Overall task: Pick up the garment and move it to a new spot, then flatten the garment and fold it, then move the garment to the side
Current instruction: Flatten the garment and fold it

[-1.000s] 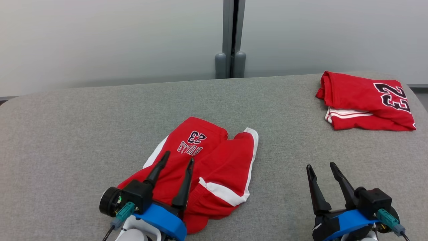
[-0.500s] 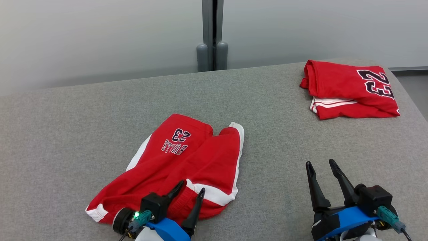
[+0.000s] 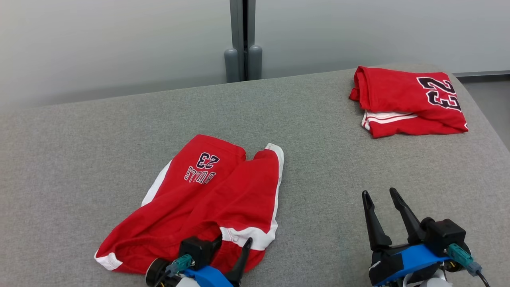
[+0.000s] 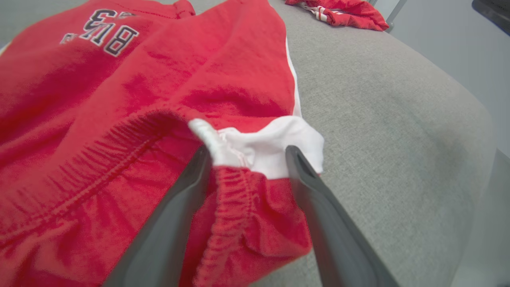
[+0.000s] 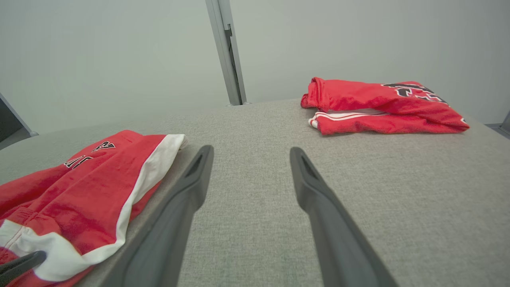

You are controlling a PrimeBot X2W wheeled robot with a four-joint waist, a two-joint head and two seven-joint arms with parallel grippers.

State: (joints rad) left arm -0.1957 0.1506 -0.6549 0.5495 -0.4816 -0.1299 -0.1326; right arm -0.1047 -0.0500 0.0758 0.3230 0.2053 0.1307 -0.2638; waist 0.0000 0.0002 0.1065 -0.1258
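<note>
Red basketball shorts (image 3: pixel 207 199) lie crumpled on a grey fabric surface (image 3: pixel 318 179). The left gripper (image 4: pixel 249 153), fingers spread wide, straddles their waistband edge, perhaps touching it. The right gripper (image 3: pixel 379 192) hovers open, well apart. A folded red jersey (image 3: pixel 406 103) lies far right

The head camera has swung, so the whole picture has slid left and a little up: the post (image 3: pixel 239 36), the shorts (image 3: pixel 223 191) and the folded jersey (image 3: pixel 398 99) all sit further left in the frame. The left gripper (image 3: pixel 234 240) has drawn back from over the middle of the shorts to the bottom edge of the frame. Its jaws now straddle the waistband (image 4: pixel 235 207) corner, and the shorts' lower-left hem corner lies uncovered.
</note>
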